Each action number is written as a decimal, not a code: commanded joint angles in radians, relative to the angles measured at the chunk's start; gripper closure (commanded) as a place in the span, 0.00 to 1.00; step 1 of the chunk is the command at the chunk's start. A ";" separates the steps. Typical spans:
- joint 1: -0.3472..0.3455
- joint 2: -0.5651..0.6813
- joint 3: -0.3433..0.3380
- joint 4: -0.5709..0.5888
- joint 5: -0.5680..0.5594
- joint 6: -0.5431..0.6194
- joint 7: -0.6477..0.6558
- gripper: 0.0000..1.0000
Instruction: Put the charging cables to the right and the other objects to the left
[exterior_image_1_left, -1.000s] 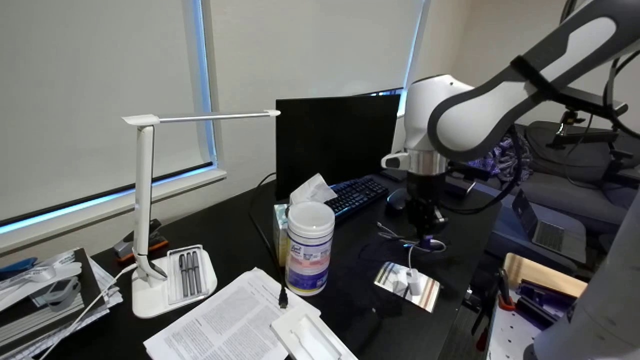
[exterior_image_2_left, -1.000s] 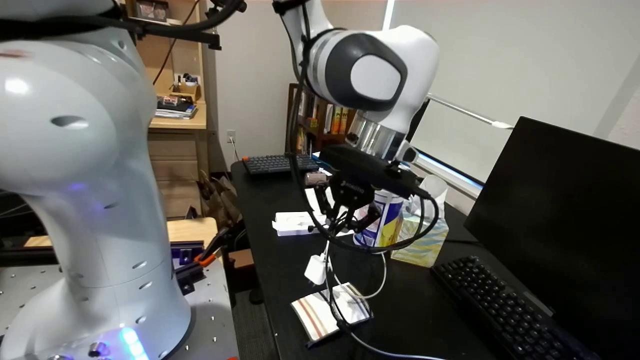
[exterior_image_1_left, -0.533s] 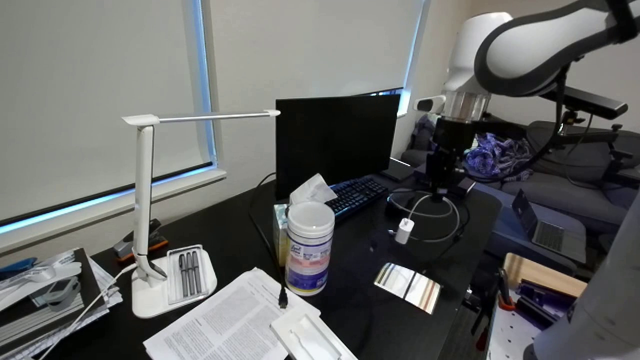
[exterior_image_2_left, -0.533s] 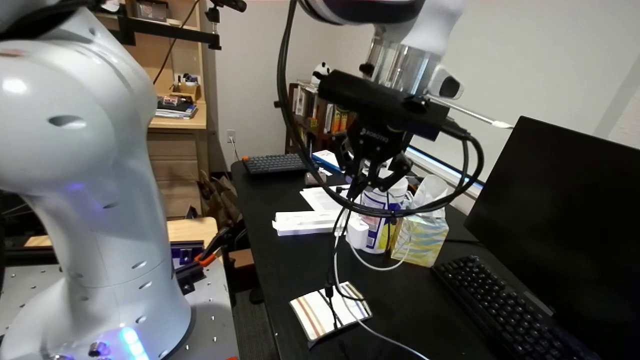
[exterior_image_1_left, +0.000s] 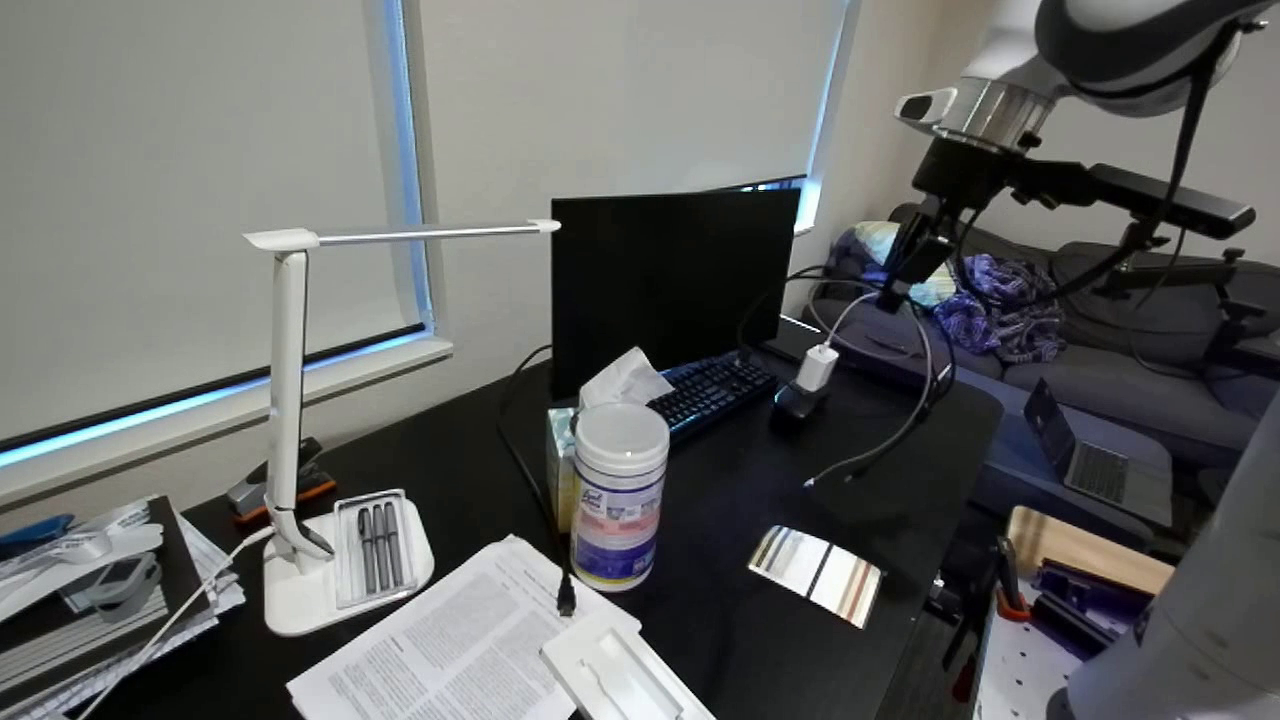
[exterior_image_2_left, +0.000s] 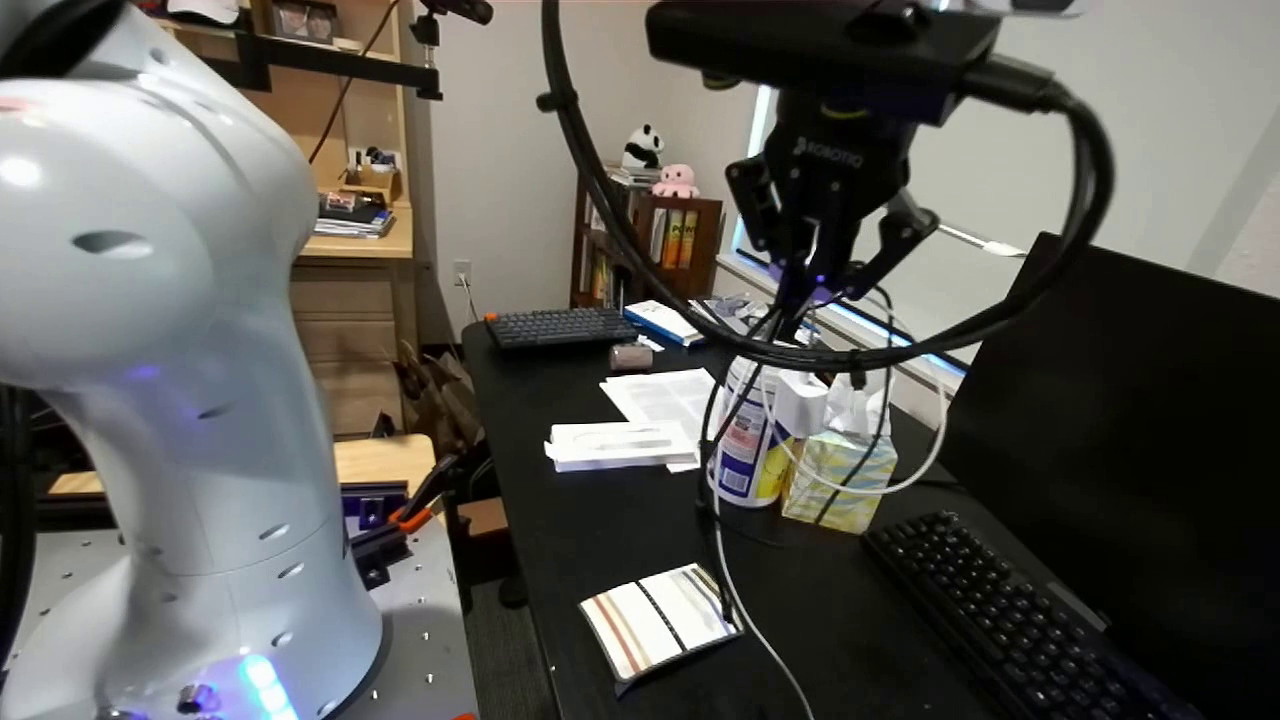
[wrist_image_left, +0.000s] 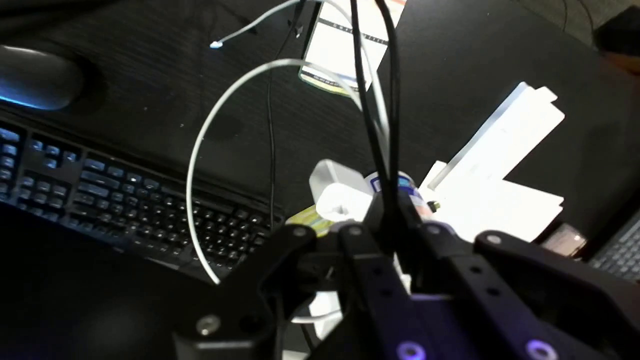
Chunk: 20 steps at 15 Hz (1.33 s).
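White-and-grey robot arm (exterior_image_1_left: 1130, 60): had climbed and swung sideways over the past second, its dangling load with it, probably rightward.
Black tabletop (exterior_image_1_left: 720, 610): spread well below the jaws, raised presumably so trailing ends would clear it.
Flat, shiny, striped rectangular packet (exterior_image_1_left: 817, 577): lay on the tabletop, well apart from the jaws, presumably waiting to go left afterwards.
Jaws: stood all but closed, pinching a few strands of cord between their ends.
Thin black cords (wrist_image_left: 394, 100): hung from the same pinch, likely tangled in.
Thin white charging cable (wrist_image_left: 189, 185): was held partway along, perhaps because a loose coil offered no firm end; it passed between the jaws, loops hanging below and to the sides.
White block-shaped plastic charger plug (exterior_image_1_left: 817, 368): dangled on the white cable, lower than the jaws.
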 joint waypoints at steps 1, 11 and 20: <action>-0.035 0.094 -0.066 0.104 0.005 -0.031 0.075 0.95; -0.102 0.390 -0.196 0.228 0.046 0.055 0.206 0.95; -0.153 0.430 -0.192 0.207 0.026 0.023 0.151 0.94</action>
